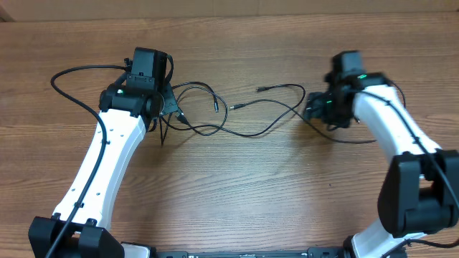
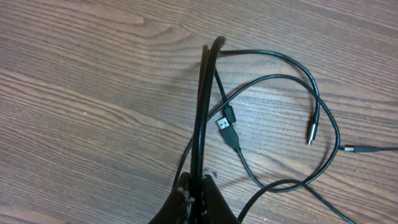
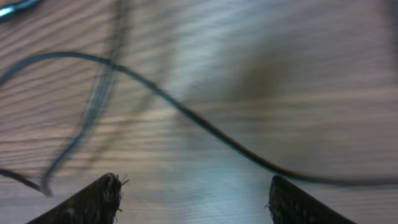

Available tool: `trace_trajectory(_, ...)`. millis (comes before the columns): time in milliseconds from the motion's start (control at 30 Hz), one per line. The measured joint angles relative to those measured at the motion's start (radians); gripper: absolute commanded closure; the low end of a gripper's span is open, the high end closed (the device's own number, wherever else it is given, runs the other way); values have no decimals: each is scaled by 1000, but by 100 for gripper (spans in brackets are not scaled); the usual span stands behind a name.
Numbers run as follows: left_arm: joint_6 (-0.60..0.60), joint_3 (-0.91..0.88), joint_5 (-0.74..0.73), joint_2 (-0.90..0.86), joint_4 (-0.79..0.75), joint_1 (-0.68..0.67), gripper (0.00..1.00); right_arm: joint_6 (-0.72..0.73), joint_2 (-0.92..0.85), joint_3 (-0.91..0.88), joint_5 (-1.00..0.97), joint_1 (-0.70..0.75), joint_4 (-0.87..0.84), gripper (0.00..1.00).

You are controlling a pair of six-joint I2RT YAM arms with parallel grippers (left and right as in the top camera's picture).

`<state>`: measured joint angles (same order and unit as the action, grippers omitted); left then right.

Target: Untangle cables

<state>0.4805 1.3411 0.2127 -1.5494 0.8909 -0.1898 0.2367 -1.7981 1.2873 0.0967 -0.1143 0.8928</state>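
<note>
Several thin black cables (image 1: 247, 118) lie tangled across the middle of the wooden table, with small plug ends near the centre. My left gripper (image 1: 166, 109) is shut on a doubled strand of the cables (image 2: 202, 106), which runs up between its fingers (image 2: 198, 183). A USB plug (image 2: 227, 132) lies beside that strand. My right gripper (image 1: 315, 109) is open just above the table at the cables' right end. One cable (image 3: 205, 127) crosses the wood ahead of its fingers (image 3: 194, 198), not touching them.
The wooden table (image 1: 237, 201) fills the view. A thicker black arm cable (image 1: 72, 89) loops out to the left of the left arm. One of the thin table cables (image 1: 351, 140) curves below the right wrist.
</note>
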Motion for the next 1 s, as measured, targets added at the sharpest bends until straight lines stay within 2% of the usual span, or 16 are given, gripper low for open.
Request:
trace_trajectory(167,0,0,0,0,0,0,96,64,0,-83,0,-109,-180,27)
trace_trajectory(333,0,0,0,0,0,0,96,122,0,-134,2,-200,-344,21)
trace_trajectory(600,0,0,0,0,1,0,96,148,-1,-145,114,-369,-654,21)
trace_trajectory(800,0,0,0,0,9,0,96,174,-1,-145,39,-460,-669,23)
trace_trajectory(933,0,0,0,0,12,0,96,236,-1,-145,-47,-469,-614,23)
trace_trajectory(1000,0,0,0,0,12,0,96,251,-1,-135,-71,-459,-528,21)
